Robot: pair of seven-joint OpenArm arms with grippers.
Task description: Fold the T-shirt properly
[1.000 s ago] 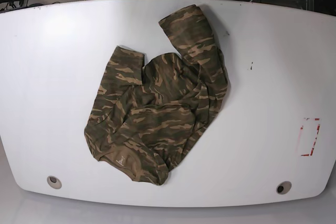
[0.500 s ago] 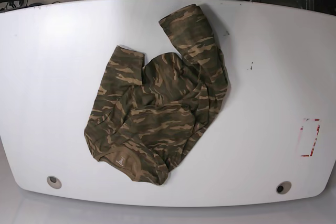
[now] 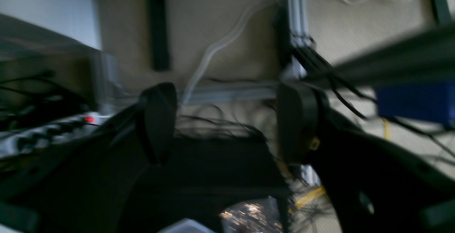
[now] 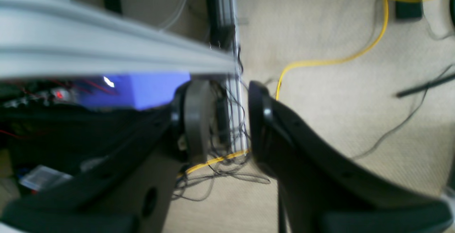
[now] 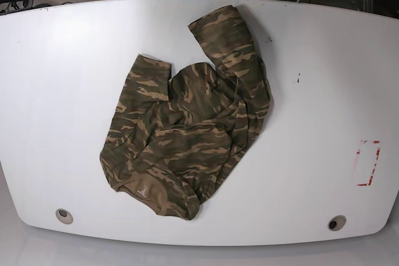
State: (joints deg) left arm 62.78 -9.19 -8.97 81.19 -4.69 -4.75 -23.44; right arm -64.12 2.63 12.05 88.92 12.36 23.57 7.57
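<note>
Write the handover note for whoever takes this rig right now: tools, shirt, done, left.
Left tool: open, empty, off the table, facing floor and cables; view blurred.
Right tool: open with a narrower gap, empty, also over the carpet.
T-shirt: crumpled in a heap at mid table, one sleeve reaching toward the far edge, neck band near the front edge. Neither arm shows in the base view.
Done: no fold visible.
Left: spread it flat, then fold.
</note>
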